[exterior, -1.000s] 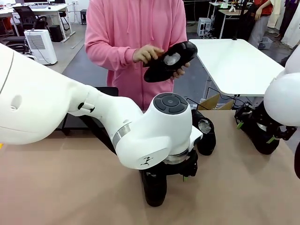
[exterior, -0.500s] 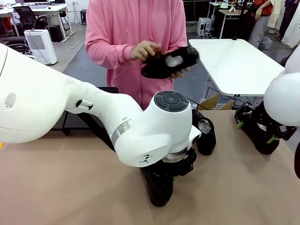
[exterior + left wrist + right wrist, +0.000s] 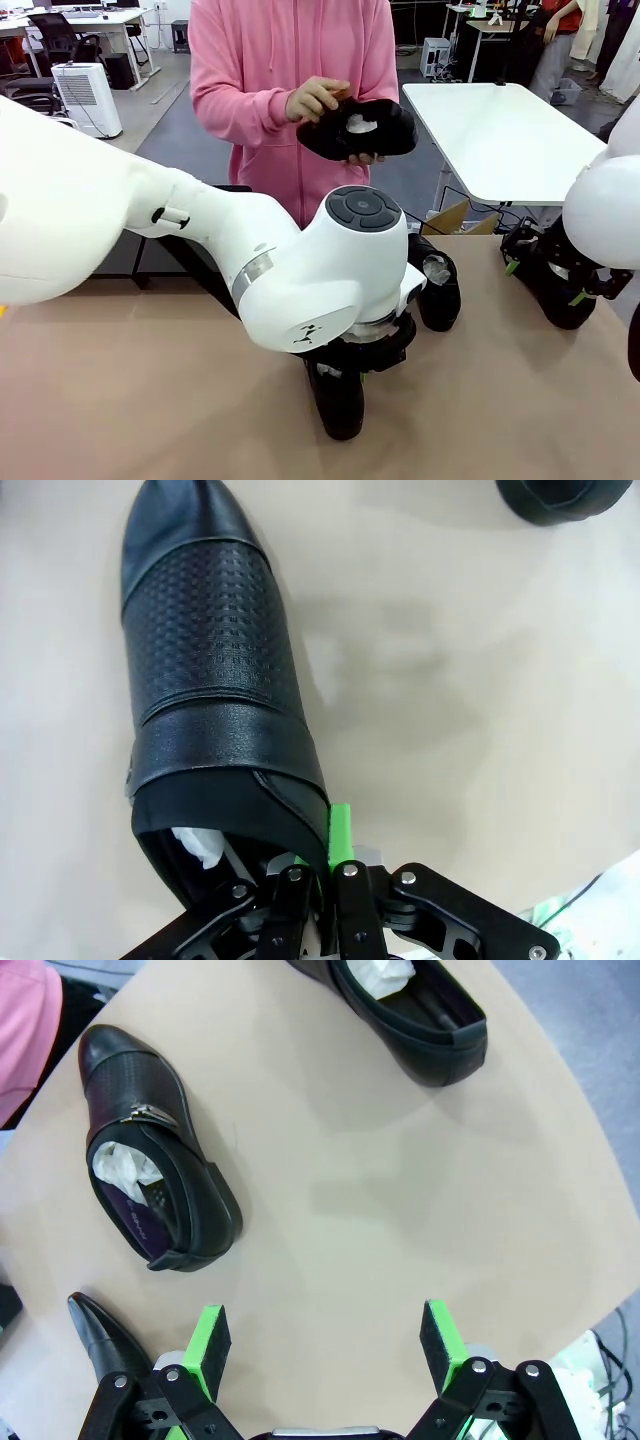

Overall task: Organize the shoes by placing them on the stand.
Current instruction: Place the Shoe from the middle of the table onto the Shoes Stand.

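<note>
My left gripper (image 3: 345, 378) is shut on the rim of a glossy black shoe (image 3: 336, 405) that stands on the tan table, toe toward me. In the left wrist view the fingers (image 3: 340, 835) pinch that shoe (image 3: 210, 680) at its opening, where white paper shows. A second shoe (image 3: 437, 283) stands just behind my left wrist. Across the table, a person in a pink top holds a third shoe (image 3: 358, 130) in both hands. My right gripper (image 3: 325, 1338) hangs open above the table, near a buckled shoe (image 3: 150, 1160) and another shoe (image 3: 410, 1010). The black stand (image 3: 160, 262) lies at the far left, partly behind my left arm.
My right arm's wrist (image 3: 555, 280) hovers over the table's right end. The table's rounded edge (image 3: 590, 1210) runs close by it. A white table (image 3: 500, 130) stands behind the person. Bare tabletop (image 3: 120, 400) lies at the front left.
My left gripper has closed on the shoe's rim. The person has lifted the shoe a little and turned it in both hands. My right arm has not moved.
</note>
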### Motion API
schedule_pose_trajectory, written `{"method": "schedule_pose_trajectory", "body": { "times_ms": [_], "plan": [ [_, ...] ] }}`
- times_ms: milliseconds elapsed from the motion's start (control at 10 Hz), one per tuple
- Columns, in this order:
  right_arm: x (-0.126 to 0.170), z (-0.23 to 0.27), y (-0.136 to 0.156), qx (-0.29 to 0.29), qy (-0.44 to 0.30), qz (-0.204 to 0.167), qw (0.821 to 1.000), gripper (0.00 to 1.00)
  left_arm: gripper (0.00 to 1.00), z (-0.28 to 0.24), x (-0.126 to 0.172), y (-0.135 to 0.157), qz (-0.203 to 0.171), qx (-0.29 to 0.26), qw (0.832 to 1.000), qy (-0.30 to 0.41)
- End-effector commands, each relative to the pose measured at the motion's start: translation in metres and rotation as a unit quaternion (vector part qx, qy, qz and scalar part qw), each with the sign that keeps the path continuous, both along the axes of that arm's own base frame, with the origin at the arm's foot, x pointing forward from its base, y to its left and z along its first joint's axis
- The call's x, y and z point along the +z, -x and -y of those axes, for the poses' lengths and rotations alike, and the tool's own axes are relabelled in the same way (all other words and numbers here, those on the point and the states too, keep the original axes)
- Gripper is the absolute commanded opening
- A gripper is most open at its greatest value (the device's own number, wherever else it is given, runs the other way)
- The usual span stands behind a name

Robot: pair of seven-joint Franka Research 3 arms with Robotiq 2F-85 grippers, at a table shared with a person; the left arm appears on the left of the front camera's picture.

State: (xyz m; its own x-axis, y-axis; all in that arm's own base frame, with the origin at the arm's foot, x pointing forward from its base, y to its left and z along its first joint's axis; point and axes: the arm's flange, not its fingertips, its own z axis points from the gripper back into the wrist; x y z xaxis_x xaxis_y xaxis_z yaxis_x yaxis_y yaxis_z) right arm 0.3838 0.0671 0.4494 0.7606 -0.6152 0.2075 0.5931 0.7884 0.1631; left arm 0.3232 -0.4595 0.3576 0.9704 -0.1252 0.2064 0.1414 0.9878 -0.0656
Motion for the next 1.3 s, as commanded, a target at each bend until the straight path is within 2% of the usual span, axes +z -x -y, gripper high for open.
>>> {"method": "schedule_pose_trajectory", "body": {
  "times_ms": [0, 200, 400, 500, 700, 900, 1000, 1200],
  "plan": [
    [-0.001, 0.002, 0.0, 0.002, -0.004, 0.006, 1.0, 1.0, 0.0, -0.024, 0.031, 0.018, 0.001, -0.017, 1.0, 0.014],
    [-0.001, 0.002, 0.0, 0.002, -0.004, 0.006, 1.0, 1.0, 0.0, -0.065, 0.072, 0.042, 0.025, -0.037, 0.998, 0.032],
    [-0.001, 0.002, 0.0, 0.002, -0.004, 0.006, 1.0, 1.0, 0.0, -0.131, 0.111, 0.044, 0.064, 0.021, 0.998, 0.021],
    [-0.001, 0.002, 0.0, 0.002, -0.004, 0.006, 1.0, 1.0, 0.0, -0.163, 0.123, 0.035, 0.105, 0.035, 0.994, 0.002],
    [-0.001, 0.002, 0.0, 0.002, -0.004, 0.006, 1.0, 1.0, 0.0, -0.22, 0.132, -0.005, 0.184, 0.037, 0.982, -0.03],
    [-0.001, 0.002, 0.0, 0.002, -0.004, 0.006, 1.0, 1.0, 0.0, -0.262, 0.136, -0.052, 0.242, 0.024, 0.968, -0.058],
    [-0.001, 0.002, 0.0, 0.002, -0.004, 0.006, 1.0, 1.0, 0.0, -0.276, 0.133, -0.076, 0.238, 0.034, 0.969, -0.056],
    [-0.001, 0.002, 0.0, 0.002, -0.004, 0.006, 1.0, 1.0, 0.0, -0.29, 0.126, -0.123, 0.251, 0.021, 0.966, -0.062]
  ]
}}
